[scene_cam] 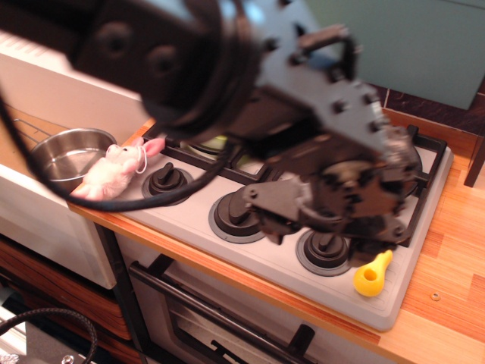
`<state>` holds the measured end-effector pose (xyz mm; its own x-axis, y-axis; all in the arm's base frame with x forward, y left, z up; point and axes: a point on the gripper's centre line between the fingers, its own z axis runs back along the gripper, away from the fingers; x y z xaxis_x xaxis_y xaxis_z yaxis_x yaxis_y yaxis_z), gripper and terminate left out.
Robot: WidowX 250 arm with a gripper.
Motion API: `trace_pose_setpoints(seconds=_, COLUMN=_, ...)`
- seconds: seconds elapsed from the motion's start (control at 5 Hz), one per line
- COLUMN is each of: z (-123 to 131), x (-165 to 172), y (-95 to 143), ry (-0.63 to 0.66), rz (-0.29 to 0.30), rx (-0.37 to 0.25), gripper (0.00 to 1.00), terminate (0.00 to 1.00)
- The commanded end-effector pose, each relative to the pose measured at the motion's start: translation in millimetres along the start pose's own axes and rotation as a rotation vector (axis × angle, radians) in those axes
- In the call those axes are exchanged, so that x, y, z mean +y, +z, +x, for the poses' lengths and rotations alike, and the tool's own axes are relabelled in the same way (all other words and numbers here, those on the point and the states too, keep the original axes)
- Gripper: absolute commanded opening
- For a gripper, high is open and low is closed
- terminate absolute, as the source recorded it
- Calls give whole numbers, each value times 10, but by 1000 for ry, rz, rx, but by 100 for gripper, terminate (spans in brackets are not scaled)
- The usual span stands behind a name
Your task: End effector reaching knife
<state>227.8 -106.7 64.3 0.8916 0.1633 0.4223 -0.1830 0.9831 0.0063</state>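
Note:
The end effector [377, 244] is a bulky black wrist of bolted plates and cables that fills the upper middle of the view. Its lower end hangs over the stove's front right, just above and left of the knife. The knife's yellow handle [372, 276] lies on the grey stove panel near the front right corner. Its grey blade is hidden behind the gripper. I cannot see the fingertips clearly, so I cannot tell whether the gripper is open or shut, or whether it touches the knife.
Three black stove knobs [167, 180] [233, 213] [326, 249] line the grey panel. A pink plush toy [114, 171] and a steel pot [67, 154] sit at the left. The black burner grate [428, 155] is at the right, and the wooden counter [447, 292] is beyond it. The oven handle [220, 318] is below.

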Motion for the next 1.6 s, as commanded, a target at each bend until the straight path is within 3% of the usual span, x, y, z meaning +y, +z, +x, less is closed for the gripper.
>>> trace_pose_setpoints(seconds=0.0, z=87, x=-289, y=-19, ry=60, rz=8, rx=-37, gripper=100, terminate=0)
trace_pose_setpoints(seconds=0.6, z=-23, x=-491, y=-276, ry=109, rz=14, rx=-86, gripper=100, terminate=0)
trace_pose_setpoints(seconds=1.4, z=-57, x=-448, y=-487, ry=96, rz=-49, rx=-100, gripper=100, terminate=0)
